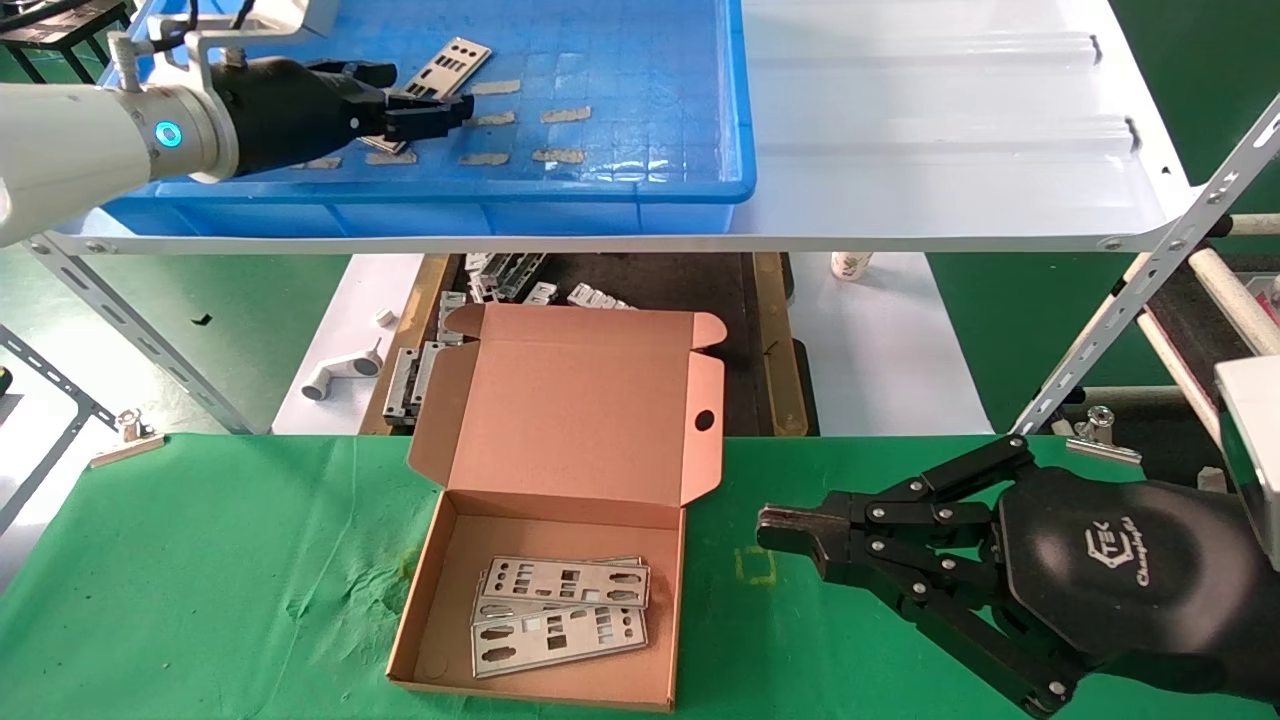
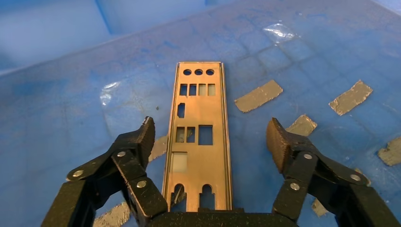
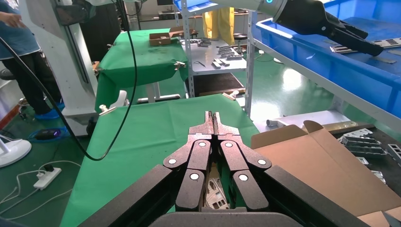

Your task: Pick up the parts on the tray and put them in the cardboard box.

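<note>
One silver part lies flat on the floor of the blue tray. My left gripper hangs low over it, open. In the left wrist view the part runs lengthwise between the two spread fingertips of that gripper, which do not touch it. The cardboard box stands open on the green table and holds a small stack of parts. My right gripper is shut and empty, held above the table to the right of the box.
Tan tape strips dot the tray floor near the part. The tray sits on a white shelf with slanted struts. Below the shelf lie grey brackets and a white pipe fitting.
</note>
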### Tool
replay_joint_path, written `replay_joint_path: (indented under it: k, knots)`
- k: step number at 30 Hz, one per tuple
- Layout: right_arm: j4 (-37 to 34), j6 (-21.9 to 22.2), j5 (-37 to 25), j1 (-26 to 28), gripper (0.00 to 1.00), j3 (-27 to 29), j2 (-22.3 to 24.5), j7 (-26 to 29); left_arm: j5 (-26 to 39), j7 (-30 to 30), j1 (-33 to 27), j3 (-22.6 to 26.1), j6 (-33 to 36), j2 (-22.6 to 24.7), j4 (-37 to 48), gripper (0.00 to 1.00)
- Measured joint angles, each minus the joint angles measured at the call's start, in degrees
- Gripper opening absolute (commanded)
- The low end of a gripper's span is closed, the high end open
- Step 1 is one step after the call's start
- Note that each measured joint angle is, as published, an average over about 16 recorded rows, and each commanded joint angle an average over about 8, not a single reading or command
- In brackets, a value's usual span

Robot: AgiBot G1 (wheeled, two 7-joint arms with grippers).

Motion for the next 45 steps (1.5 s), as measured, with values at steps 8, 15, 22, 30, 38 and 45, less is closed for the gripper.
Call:
replay_joint_path:
  k: [8, 15, 22, 30, 38, 45]
  knots:
    - [0.0, 0.0, 0.0, 0.0, 0.0, 0.0, 0.0, 0.0, 0.0, 0.4, 0.0, 0.0, -0.3, 0.2, 0.3, 0.0]
    - [0.0, 0.0, 0.0, 0.0, 0.0, 0.0, 0.0, 0.0, 0.1, 0.5, 0.0, 0.0, -0.6, 0.3, 0.4, 0.0]
    - [0.0, 0.0, 0.0, 0.0, 0.0, 0.0, 0.0, 0.0, 0.0, 0.7, -0.1, 0.0, -0.9, 0.2, 0.5, 0.0]
    - [0.0, 0.0, 0.0, 0.0, 0.0, 0.0, 0.0, 0.0, -0.5, 1.0, -0.9, -0.4, -0.1, -0.5, 0.0, 0.0]
    - [0.0, 0.0, 0.0, 0.0, 0.0, 0.0, 0.0, 0.0, -1.6, 3.0, -2.7, -1.1, 6.2, -3.1, -1.9, 0.0]
    - [0.0, 0.0, 0.0, 0.0, 0.0, 0.0, 0.0, 0.0, -2.5, 7.8, -4.2, -1.4, 20.2, -7.5, -5.0, 0.0]
